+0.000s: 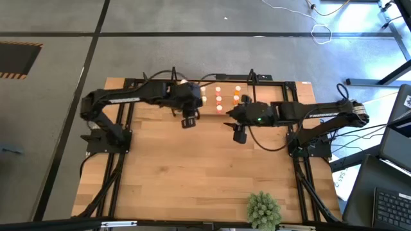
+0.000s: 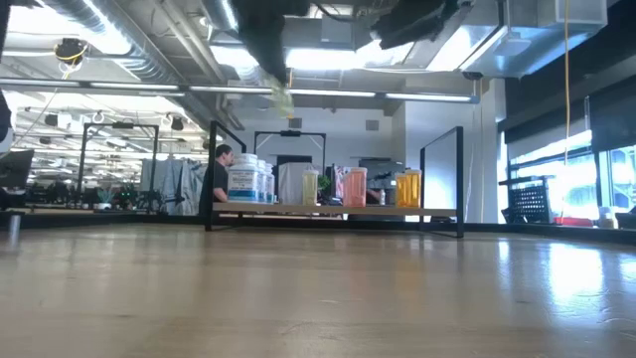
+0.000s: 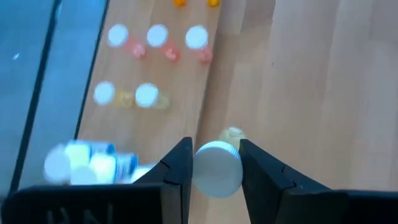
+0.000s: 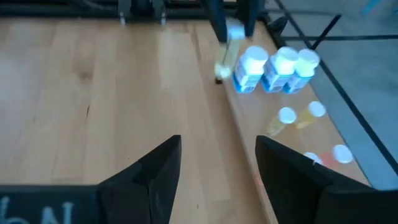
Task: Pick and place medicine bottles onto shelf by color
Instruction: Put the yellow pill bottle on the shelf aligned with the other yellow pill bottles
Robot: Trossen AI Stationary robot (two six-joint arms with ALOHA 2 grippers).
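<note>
- Bottles in pink, orange, cream and white stood on the shelf (image 1: 257,82), a low rack along the far edge of the wooden table (image 1: 192,173), at the upper middle of the overhead frame.
- White bottles (image 4: 273,68) with blue labels formed a cluster at one end of the shelf; in the right wrist frame they sat at the upper right, touching one another.
- Pink bottles (image 3: 158,40) stood in a row of three in the upper left of the left wrist frame, with two cream bottles (image 3: 124,94) just below them.
- Left gripper (image 3: 216,168) was closed on a small cream bottle (image 3: 217,168), its fingers (image 3: 177,165) pressing the white cap from both sides. It hung above the table just in front of the shelf.
- In the table-level frame, that held bottle showed as a pale blur at the upper middle, well above the shelf.
- Right gripper (image 4: 217,165) stood open and held nothing, hovering over bare wood near the shelf's front edge, at the centre right of the overhead frame.
- A green plant (image 1: 264,208) sat at the table's near edge, lower middle of the overhead frame.
- Judging by their look, the bottles were light, rigid plastic with smooth sides, easy to tip and inclined to slip. A squeeze across the cap or upper body, as here, seemed the safest hold.
</note>
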